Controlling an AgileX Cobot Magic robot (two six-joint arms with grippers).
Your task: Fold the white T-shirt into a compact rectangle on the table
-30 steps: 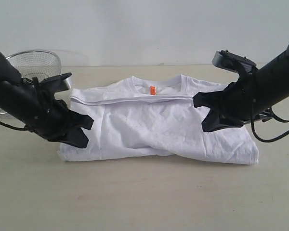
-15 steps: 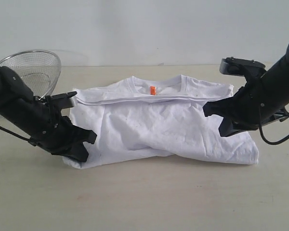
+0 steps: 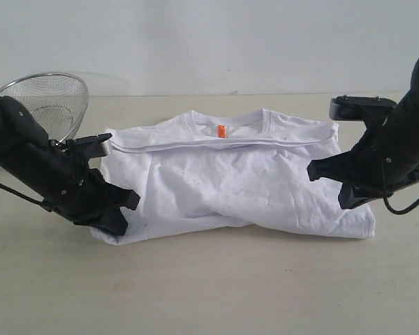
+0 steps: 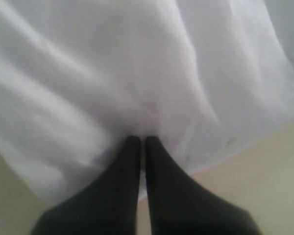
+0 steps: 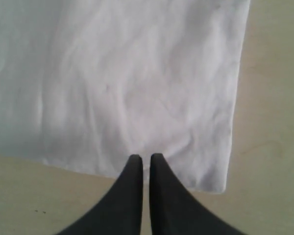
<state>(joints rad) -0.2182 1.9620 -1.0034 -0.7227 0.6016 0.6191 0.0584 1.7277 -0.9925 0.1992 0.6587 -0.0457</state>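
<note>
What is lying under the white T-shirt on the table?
The bare table and a wire basket show around the white T-shirt. The shirt is folded over itself, so its lower layers and the table beneath them are covered; whether anything lies there cannot be seen.

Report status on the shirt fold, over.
Left gripper shut on white T-shirt edge. Right gripper shut above the shirt, empty. Shirt part-folded on table. Wire basket behind left arm, off the cloth.

White T-shirt [image 3: 230, 174] folded, rumpled, orange neck tag [image 3: 221, 130] showing, flat on table [image 3: 209, 286].
</note>
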